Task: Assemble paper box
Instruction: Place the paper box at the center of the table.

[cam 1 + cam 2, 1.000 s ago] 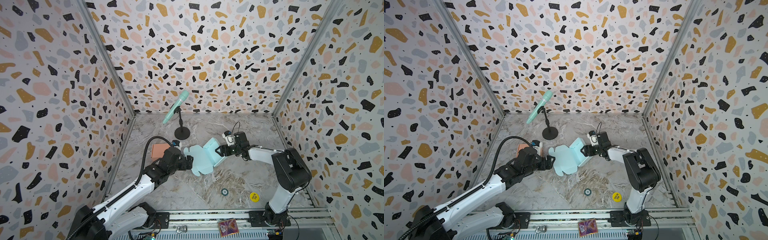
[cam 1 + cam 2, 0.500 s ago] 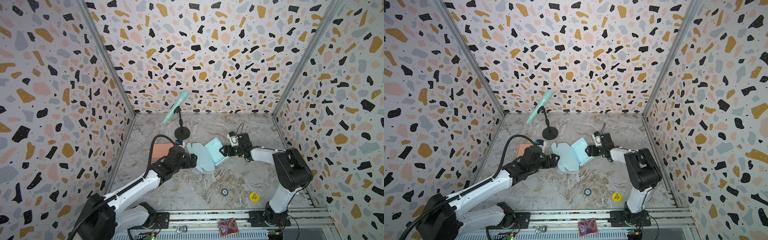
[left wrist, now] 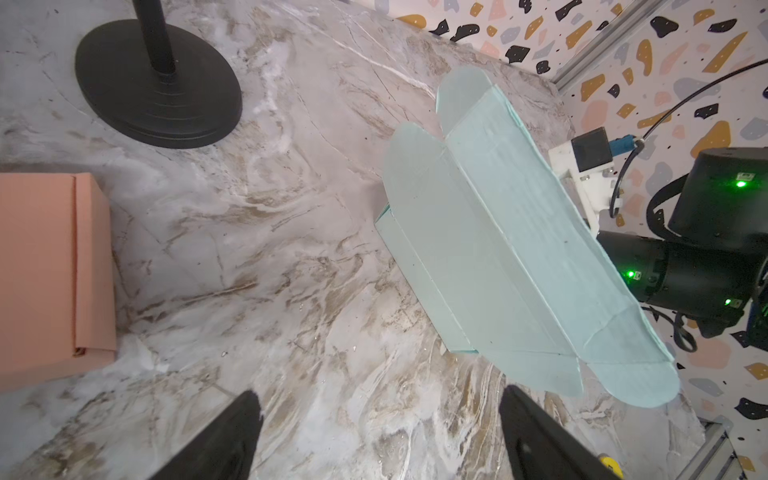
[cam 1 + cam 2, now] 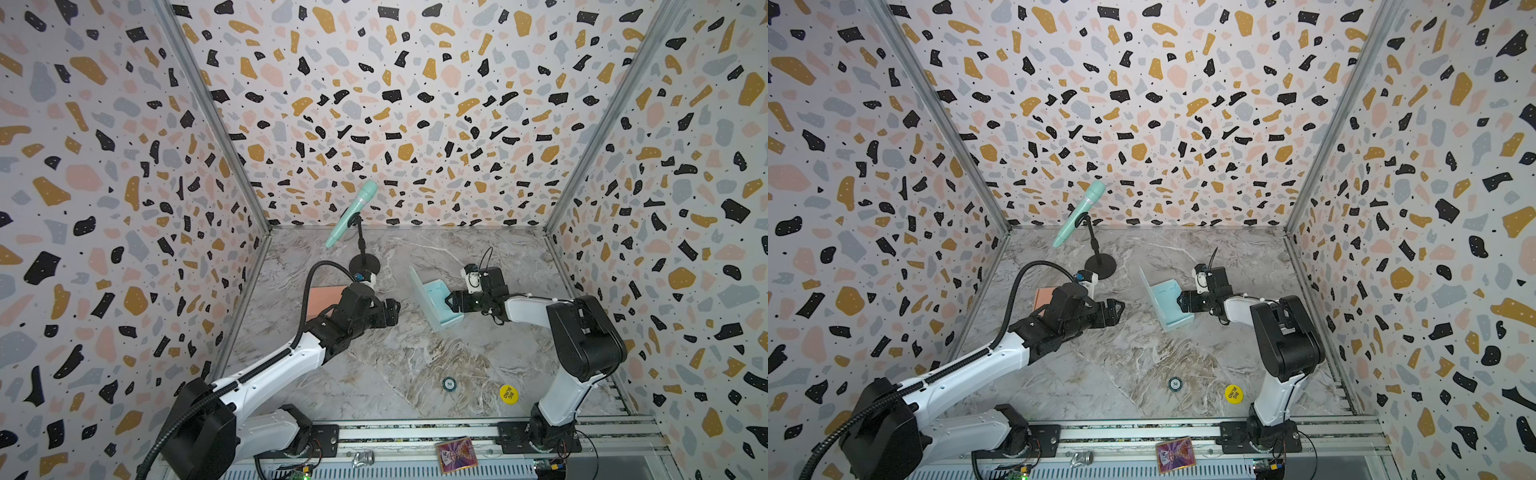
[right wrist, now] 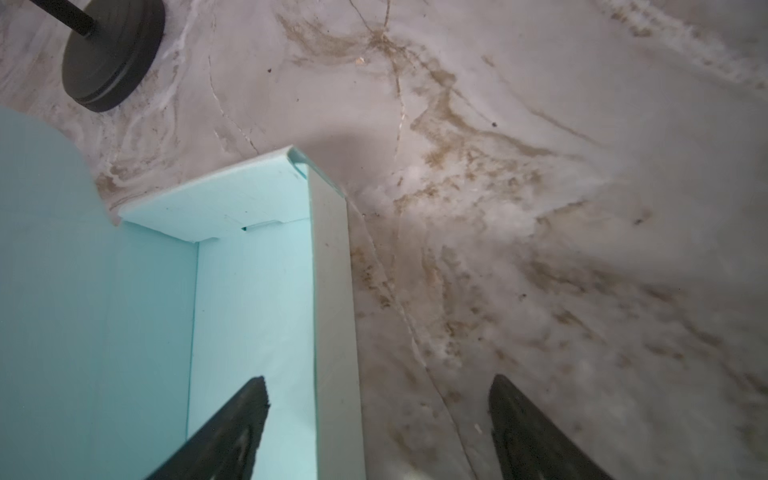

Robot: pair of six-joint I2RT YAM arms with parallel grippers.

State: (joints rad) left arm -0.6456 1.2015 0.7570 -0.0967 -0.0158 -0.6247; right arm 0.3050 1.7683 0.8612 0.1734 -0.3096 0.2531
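The teal paper box (image 4: 436, 297) (image 4: 1165, 297) sits mid-table, with its lid panel and rounded flaps standing nearly upright on the side towards my left arm. My left gripper (image 4: 395, 309) (image 4: 1119, 309) is open and empty, a short gap away from the lid. In the left wrist view the box (image 3: 498, 232) lies beyond the left gripper (image 3: 379, 401), clear of the fingers. My right gripper (image 4: 451, 301) (image 5: 377, 381) is open and straddles the box's side wall (image 5: 332, 311). One finger is inside the tray and the other is outside over the table.
A salmon-coloured box (image 4: 326, 303) (image 3: 50, 278) lies by the left wall behind my left gripper. A microphone stand base (image 4: 364, 264) with a teal microphone (image 4: 351, 214) stands behind. A poker chip (image 4: 449, 383) and a yellow disc (image 4: 508, 393) lie near the front.
My left gripper has moved slightly towards the box. The lid has swung up from lying flat to standing nearly upright. The right gripper stays at the box's side.
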